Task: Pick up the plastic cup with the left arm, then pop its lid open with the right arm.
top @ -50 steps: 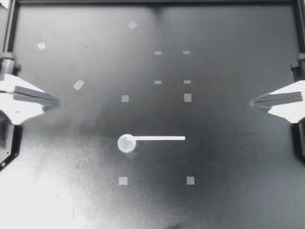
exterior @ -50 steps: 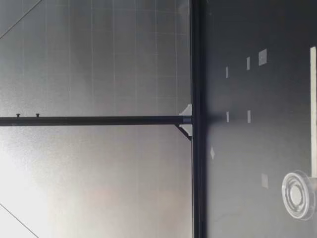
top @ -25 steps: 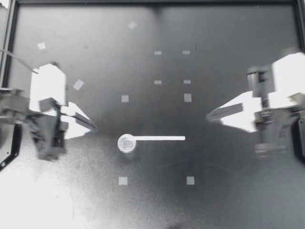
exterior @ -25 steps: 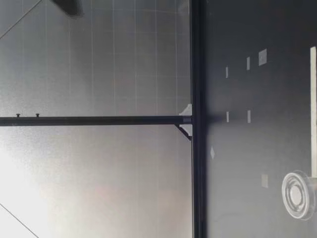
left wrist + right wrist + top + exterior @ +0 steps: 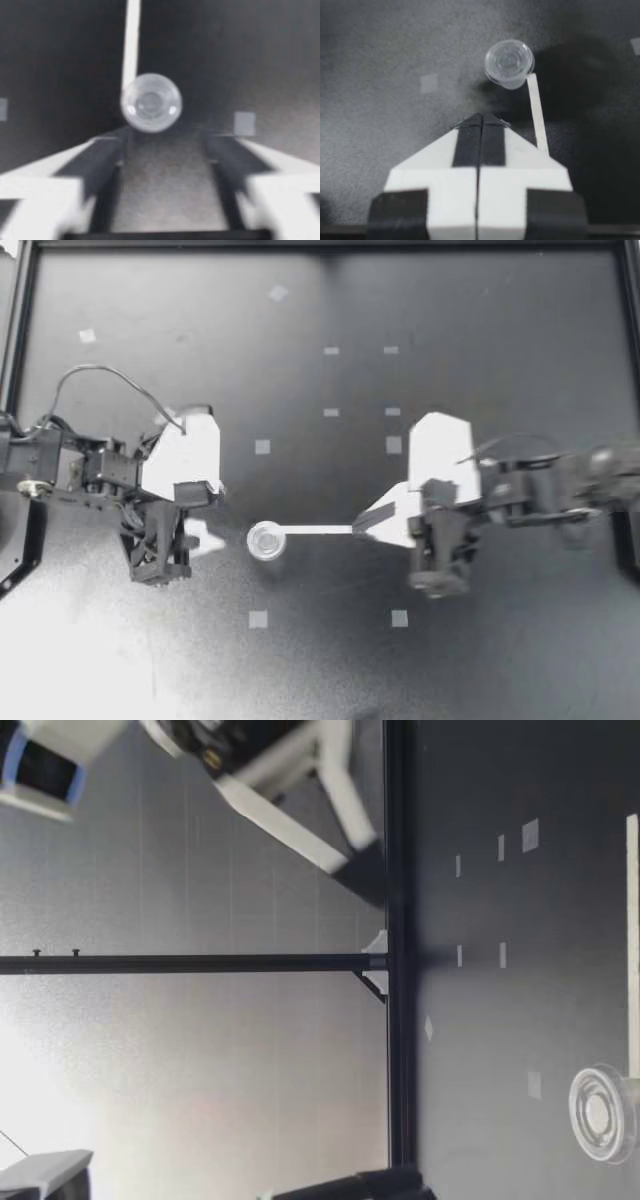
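A small clear plastic cup (image 5: 266, 540) stands on the black table, at the end of a white strip of tape (image 5: 318, 530). My left gripper (image 5: 212, 525) is open and points at the cup from a short way off. In the left wrist view the cup (image 5: 150, 102) sits just ahead of the spread fingers (image 5: 102, 160), untouched. My right gripper (image 5: 360, 525) is shut and empty, its tip over the strip's other end. In the right wrist view its joined fingers (image 5: 480, 140) aim toward the cup (image 5: 509, 62), with the strip (image 5: 537, 115) beside them.
Small pale tape squares (image 5: 258, 619) (image 5: 399, 618) (image 5: 262, 446) dot the table. A black frame (image 5: 20, 310) runs along its edges. In the low view the cup (image 5: 603, 1113) stands near the camera and my right arm (image 5: 290, 800) hangs above the table's right half.
Both arms have swung in from the table's sides toward the middle. My left gripper has opened ahead of the cup. The right gripper stays shut. The cup has not moved.
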